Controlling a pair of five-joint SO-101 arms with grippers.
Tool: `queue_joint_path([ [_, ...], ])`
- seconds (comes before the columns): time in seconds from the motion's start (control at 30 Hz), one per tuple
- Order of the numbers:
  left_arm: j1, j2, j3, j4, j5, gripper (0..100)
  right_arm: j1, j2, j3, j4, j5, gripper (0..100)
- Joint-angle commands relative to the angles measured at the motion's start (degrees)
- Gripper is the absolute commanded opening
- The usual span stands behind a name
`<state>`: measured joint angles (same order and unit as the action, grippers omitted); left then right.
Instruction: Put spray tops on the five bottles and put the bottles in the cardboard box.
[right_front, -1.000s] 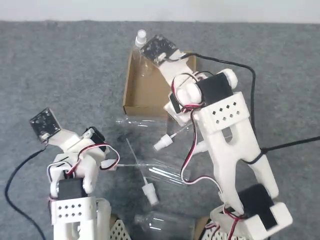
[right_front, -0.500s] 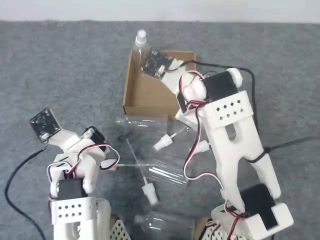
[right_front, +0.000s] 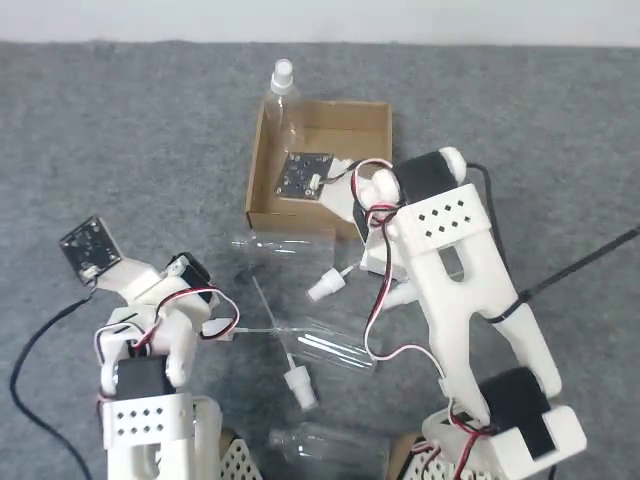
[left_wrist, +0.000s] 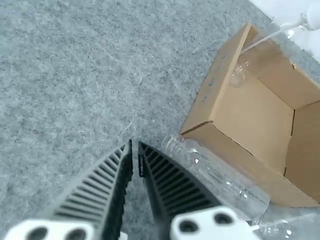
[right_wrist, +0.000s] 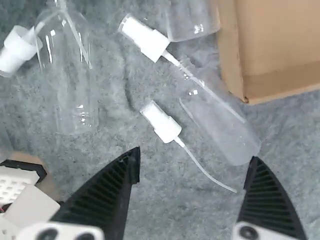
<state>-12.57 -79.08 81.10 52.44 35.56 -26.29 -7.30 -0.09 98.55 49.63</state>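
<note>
High view: brown open-topped cardboard box (right_front: 345, 135) sits on grey carpet (right_front: 120, 130). A clear capped bottle with white spray top (right_front: 283, 100) leans at the box's far corner, its top past the rim. Right arm (right_front: 450, 250) comes in over the box's near wall, with its wrist board above the box floor. A clear uncapped bottle (right_front: 285, 245) lies along the outside of that near wall. A loose white spray top (right_front: 325, 286) lies just beyond it, away from the box, and a second loose white spray top (right_front: 400, 293) is partly under the right arm. Further from the box a second clear bottle (right_front: 335, 345) lies with a third white spray top (right_front: 300, 385) beside it; can't tell if it's fitted. Left arm (right_front: 150, 330) is well apart from the box. Left wrist view: left gripper (left_wrist: 134, 146) has its black ribbed jaws almost together with only a thin slit and nothing in it. Its tips are over bare carpet, the uncapped bottle is just beside them, and the box is beyond that. Right wrist view: right gripper (right_wrist: 195, 155) has its jaws spread wide and holds nothing. The second loose spray top and its dip tube lie on the carpet in the span between them. A third clear bottle (right_wrist: 215, 125) lies next to it, just beside the box corner.
</note>
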Motion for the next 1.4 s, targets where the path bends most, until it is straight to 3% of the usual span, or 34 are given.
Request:
queue_joint_path([
  [0.0,-0.35,-0.88,-0.84,-2.02,-0.7,1,0.48,-4.0,1.05,-2.95,2.81,28.9],
  [0.67,-0.35,-0.88,-0.84,-1.76,-0.7,1,0.66,-3.38,19.25,-20.44,13.36,28.8],
  [1.1,-0.35,-0.88,-0.84,-1.76,-0.7,1,0.92,-2.77,29.27,-33.36,13.36,28.5],
  [1.37,-0.35,-0.88,-0.75,-1.76,-0.7,1,2.24,7.78,26.55,-37.32,13.27,28.5],
])
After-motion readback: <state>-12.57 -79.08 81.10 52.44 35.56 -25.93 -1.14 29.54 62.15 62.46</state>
